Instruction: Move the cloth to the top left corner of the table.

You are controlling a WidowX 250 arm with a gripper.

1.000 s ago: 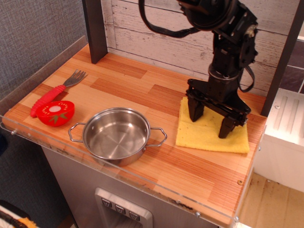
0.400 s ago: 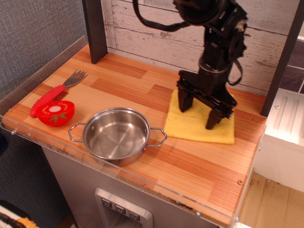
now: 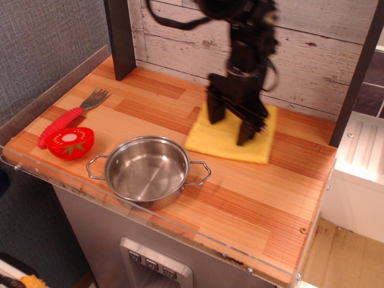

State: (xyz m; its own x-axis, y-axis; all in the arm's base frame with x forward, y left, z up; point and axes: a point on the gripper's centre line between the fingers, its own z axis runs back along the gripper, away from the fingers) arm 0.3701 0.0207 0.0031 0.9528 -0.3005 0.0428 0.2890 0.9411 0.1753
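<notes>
The yellow cloth [image 3: 207,141] lies flat on the wooden table [image 3: 150,99], right of the middle and toward the back, just behind and to the right of the steel pot. My black gripper [image 3: 230,125] stands over the cloth with its two fingers spread wide. Both fingertips [image 3: 245,135] are down on the cloth's surface. The jaws are open and nothing is pinched between them. The cloth's middle shows between the fingers.
A steel pot [image 3: 147,170] with two handles stands at the front centre. A red-handled fork [image 3: 66,120] and a red tomato slice [image 3: 71,143] lie at the left. A dark post [image 3: 120,36] stands in the back left corner, before a white plank wall.
My gripper has moved left and toward the back, and the cloth has slid with it from the right edge to beside the pot. The finger spread is unchanged.
</notes>
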